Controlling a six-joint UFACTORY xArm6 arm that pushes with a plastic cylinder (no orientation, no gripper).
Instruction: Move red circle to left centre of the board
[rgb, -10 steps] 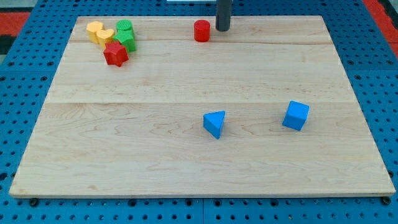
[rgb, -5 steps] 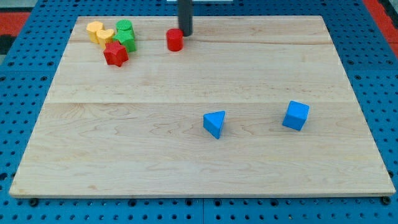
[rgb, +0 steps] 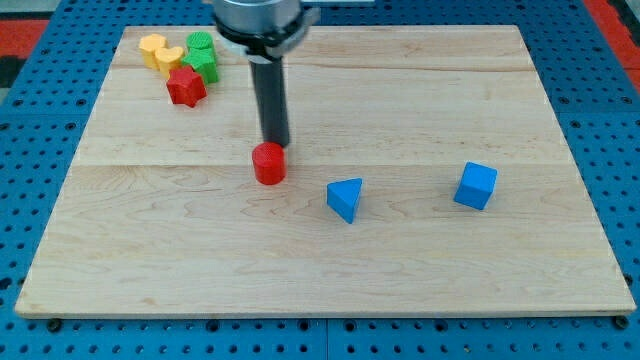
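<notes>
The red circle (rgb: 268, 163) is a short red cylinder near the middle of the board, a little left of centre. My tip (rgb: 277, 144) stands right behind it, at its upper right edge, touching or almost touching it. The dark rod rises from there to the arm's grey end at the view's top. The wooden board (rgb: 140, 240) fills most of the view.
A blue triangle (rgb: 345, 198) lies just right of the red circle. A blue cube (rgb: 476, 186) sits further right. At the top left corner a red star (rgb: 186, 86), two green blocks (rgb: 203, 56) and two yellow blocks (rgb: 160, 51) are clustered together.
The red circle has gone from the board's top edge, first leftward and then down to near the middle. My tip moved with it, staying behind it. The other blocks have not moved.
</notes>
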